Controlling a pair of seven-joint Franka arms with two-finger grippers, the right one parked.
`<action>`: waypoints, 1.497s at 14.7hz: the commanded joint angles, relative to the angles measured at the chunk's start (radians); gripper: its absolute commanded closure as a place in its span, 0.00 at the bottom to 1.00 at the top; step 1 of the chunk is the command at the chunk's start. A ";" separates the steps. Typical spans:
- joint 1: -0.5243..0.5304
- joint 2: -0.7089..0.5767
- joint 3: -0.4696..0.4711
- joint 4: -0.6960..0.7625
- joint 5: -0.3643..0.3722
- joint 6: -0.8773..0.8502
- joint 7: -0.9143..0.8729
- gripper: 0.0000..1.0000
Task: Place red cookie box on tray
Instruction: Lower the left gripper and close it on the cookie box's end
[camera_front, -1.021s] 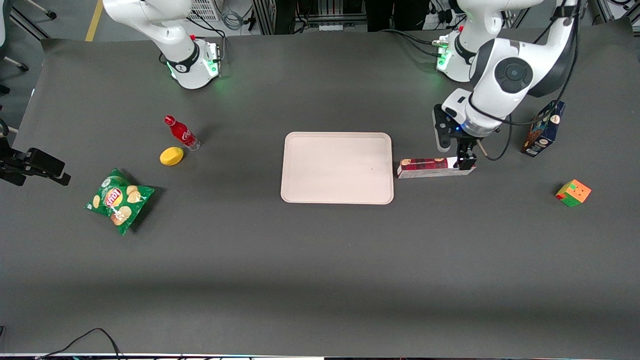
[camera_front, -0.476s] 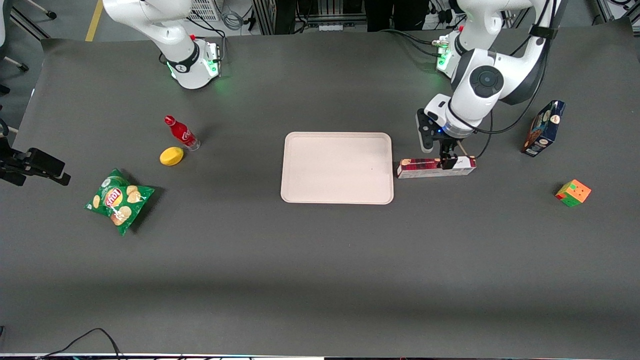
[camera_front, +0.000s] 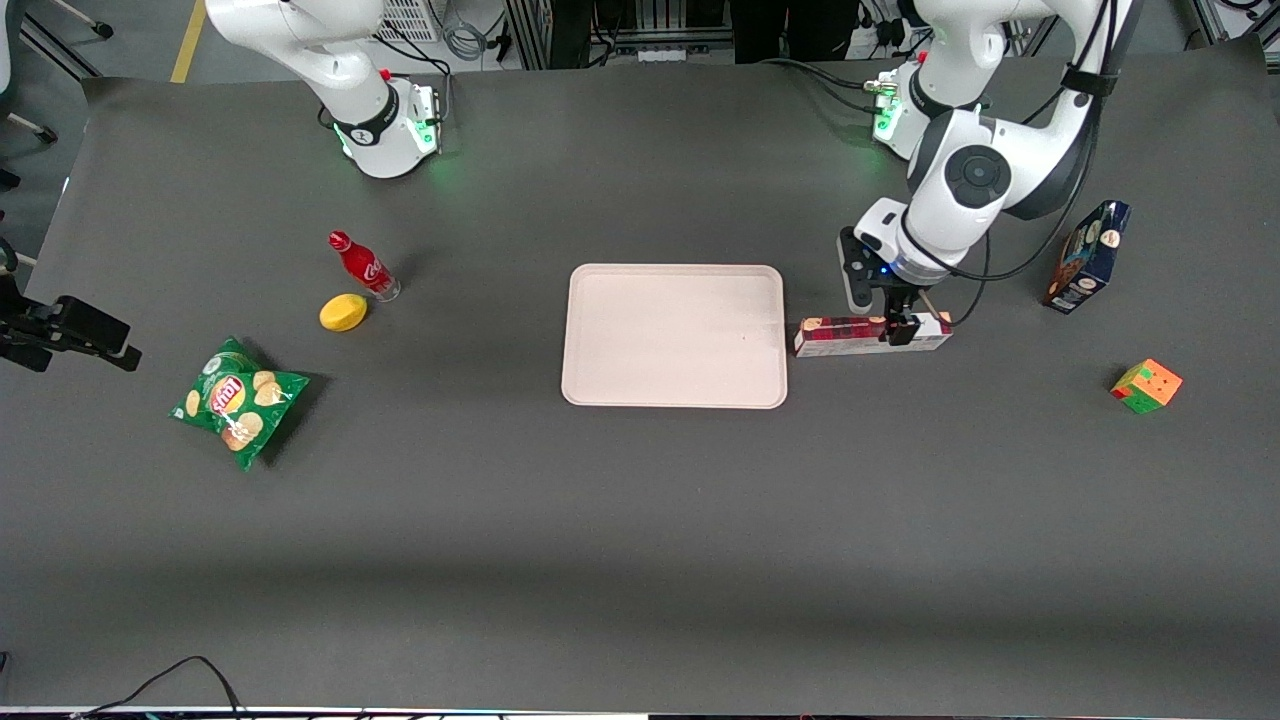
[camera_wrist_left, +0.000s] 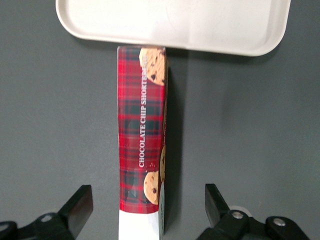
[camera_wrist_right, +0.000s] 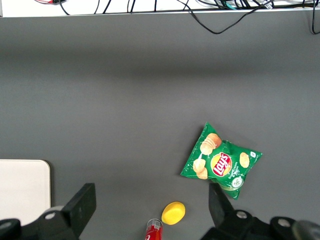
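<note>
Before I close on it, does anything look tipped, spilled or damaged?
Nothing stands out. The red cookie box lies flat and intact beside the tray, its end at the rim. The gripper is open, straddling the box near its white end.

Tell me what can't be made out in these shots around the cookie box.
- Front view: the end effector covers part of the red cookie box.
- Left wrist view: the box's white end runs off the frame edge, and so does most of the tray.
- Front view: the box's printed text is too small to read.
</note>
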 joint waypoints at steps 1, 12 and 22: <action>0.017 0.066 0.000 0.000 0.019 0.069 0.001 0.00; 0.020 0.190 0.029 0.000 0.057 0.182 0.006 0.02; 0.020 0.245 0.080 0.087 0.100 0.119 0.093 0.93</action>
